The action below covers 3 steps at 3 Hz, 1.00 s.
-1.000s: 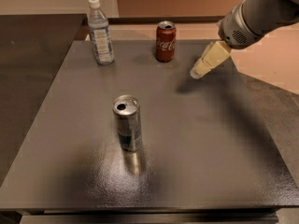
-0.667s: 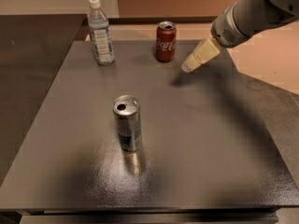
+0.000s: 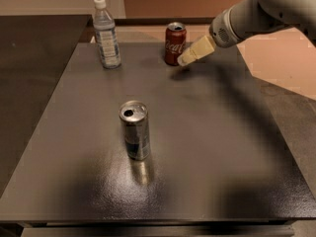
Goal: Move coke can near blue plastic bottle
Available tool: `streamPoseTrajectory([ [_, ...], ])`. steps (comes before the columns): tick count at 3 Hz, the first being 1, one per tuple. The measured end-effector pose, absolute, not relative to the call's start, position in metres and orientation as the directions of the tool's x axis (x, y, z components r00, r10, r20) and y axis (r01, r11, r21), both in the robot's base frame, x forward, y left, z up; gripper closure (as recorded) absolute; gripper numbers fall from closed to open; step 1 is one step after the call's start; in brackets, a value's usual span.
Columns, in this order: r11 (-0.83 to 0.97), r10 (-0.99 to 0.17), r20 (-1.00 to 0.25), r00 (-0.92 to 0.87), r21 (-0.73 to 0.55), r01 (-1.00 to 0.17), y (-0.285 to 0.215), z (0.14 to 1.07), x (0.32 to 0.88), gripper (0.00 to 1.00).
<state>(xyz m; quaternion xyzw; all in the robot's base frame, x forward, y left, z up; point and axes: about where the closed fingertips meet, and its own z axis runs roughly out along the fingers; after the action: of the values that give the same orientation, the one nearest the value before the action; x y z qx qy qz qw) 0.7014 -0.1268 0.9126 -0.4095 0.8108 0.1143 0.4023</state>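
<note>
**Dark-red coke can with the tool at its right side**

Red-bodied and short, the coke can [image 3: 175,44] stands upright on the grey worktop [image 3: 212,132], silver top up. Left of the coke can, well apart from it, stands the blue plastic bottle [image 3: 106,36], clear and bluish with a white cap. Nearer the camera than the coke can stands a taller silver-and-dark can [image 3: 135,131].

The cream tool [image 3: 183,60] now sits just beside the coke can's lower right; a second ago it hung farther to that side. Whether it touches the can, I cannot tell; its fingers are apart. Both cans and the bottle have not moved.

White "Coca-Cola" script reads on the coke can; the bottle's pale label is illegible.
</note>
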Motion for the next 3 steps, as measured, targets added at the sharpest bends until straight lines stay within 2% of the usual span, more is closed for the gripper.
streamPoseTrajectory([
  [3,0.664,-0.475,-0.816,-0.329,-0.087,-0.743,-0.088,0.894,0.759,0.00],
])
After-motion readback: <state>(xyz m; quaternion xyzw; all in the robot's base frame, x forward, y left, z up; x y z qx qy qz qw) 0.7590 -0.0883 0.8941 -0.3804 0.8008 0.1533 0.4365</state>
